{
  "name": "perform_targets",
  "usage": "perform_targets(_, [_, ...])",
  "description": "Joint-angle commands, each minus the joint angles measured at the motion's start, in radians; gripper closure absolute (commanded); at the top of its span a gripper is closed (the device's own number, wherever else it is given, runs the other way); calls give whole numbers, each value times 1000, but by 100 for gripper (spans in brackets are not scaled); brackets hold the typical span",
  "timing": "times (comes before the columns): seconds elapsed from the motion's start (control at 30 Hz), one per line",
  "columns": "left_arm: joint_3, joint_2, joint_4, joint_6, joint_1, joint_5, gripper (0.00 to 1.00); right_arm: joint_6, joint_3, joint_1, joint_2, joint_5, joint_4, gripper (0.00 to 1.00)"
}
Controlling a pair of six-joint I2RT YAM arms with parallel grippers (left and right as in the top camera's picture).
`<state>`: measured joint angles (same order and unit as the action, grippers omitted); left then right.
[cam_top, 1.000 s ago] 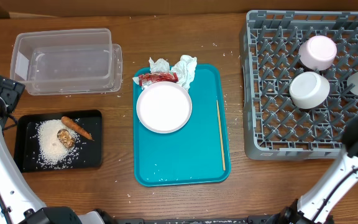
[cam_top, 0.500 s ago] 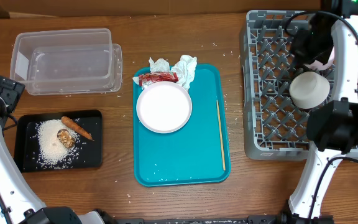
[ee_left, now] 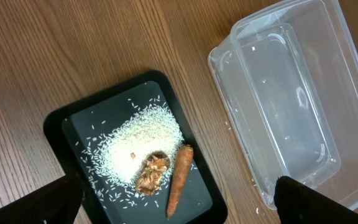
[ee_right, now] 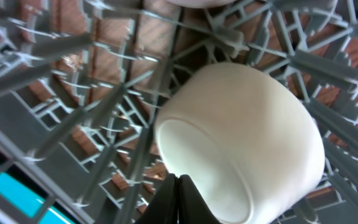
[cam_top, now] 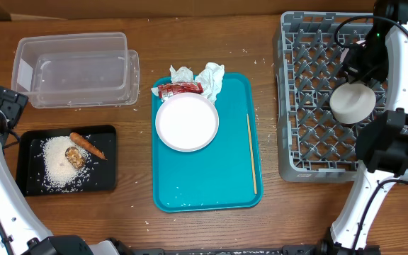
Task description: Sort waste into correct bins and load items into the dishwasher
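Right pincer (ee_right: 179, 202): mine, clenched on nothing, just above white bowl (ee_right: 241, 143) lying among pegs of grey dish rack (cam_top: 286, 106). Left pincer (ee_left: 179, 208): mine, spread wide over black tray (ee_left: 82, 121) holding rice (ee_left: 135, 140), carrot piece (ee_left: 179, 180).

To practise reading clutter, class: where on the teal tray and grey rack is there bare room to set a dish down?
Teal tray: free below the plate, left of the chopstick; crowded at its top edge by napkins and wrapper. Rack: free left of the bowl; the right arm crowds the rest.
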<state>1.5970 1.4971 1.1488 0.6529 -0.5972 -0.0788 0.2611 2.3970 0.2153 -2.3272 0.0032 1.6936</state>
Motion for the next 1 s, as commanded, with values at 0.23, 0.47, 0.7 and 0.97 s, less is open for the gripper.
perform_targets(0.23, [0,6,0,13,2,2,0,5,-79,79,35,55,1,96])
perform_targets(0.47, [0,6,0,13,2,2,0,32,-58,111,84,101,1,96])
perform_targets(0.7, [0,6,0,13,2,2,0,7,-58,93,176,-97,1,96])
perform_targets(0.97, [0,6,0,13,2,1,0,-114,-58,-102,278,-328,-3,42])
